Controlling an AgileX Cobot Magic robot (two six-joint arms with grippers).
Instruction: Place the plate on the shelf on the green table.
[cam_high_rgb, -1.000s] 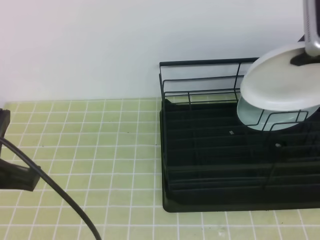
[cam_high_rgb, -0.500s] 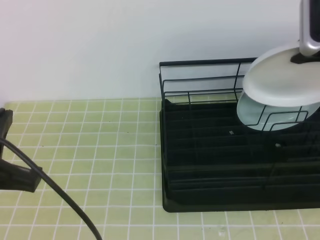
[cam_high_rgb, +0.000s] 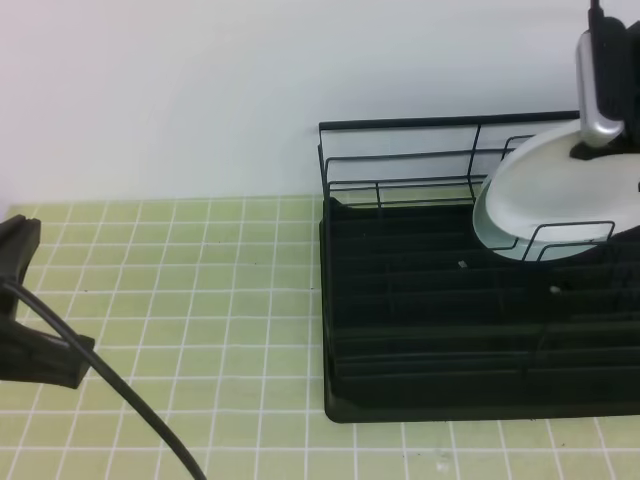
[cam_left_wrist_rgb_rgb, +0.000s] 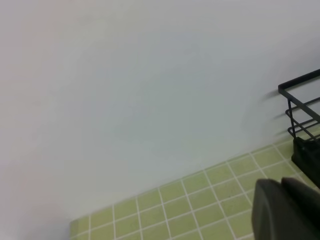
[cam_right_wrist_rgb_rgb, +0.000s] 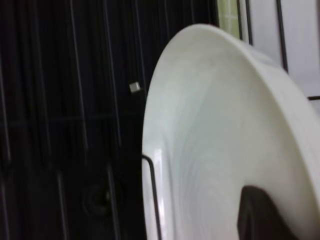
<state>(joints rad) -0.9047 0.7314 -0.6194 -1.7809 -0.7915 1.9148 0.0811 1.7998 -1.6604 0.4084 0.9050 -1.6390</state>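
Pinching the far upper rim of the plate (cam_high_rgb: 545, 185), the right gripper (cam_high_rgb: 598, 148) is clamped on it — plate tilted, lower edge down among the upright dividers of the shelf (cam_high_rgb: 400, 300), beside a mint-tinted plate (cam_high_rgb: 500, 236). Plate lies below-left of the fingers; matte white, smooth, low rim. Left gripper (cam_high_rgb: 20, 300) rests closed, empty, well apart over the green table (cam_high_rgb: 200, 260) — square tiles, white grout.

— Where is the left arm?

— The left gripper (cam_high_rgb: 25, 300) is low at the near left edge, its jaws closed on nothing, and a black cable runs from it toward the near edge.

— And the right one?

— The right gripper (cam_high_rgb: 600, 140) hangs from above at the far right. Its jaws are closed on the rim of the plate (cam_high_rgb: 560, 185), which it holds tilted.
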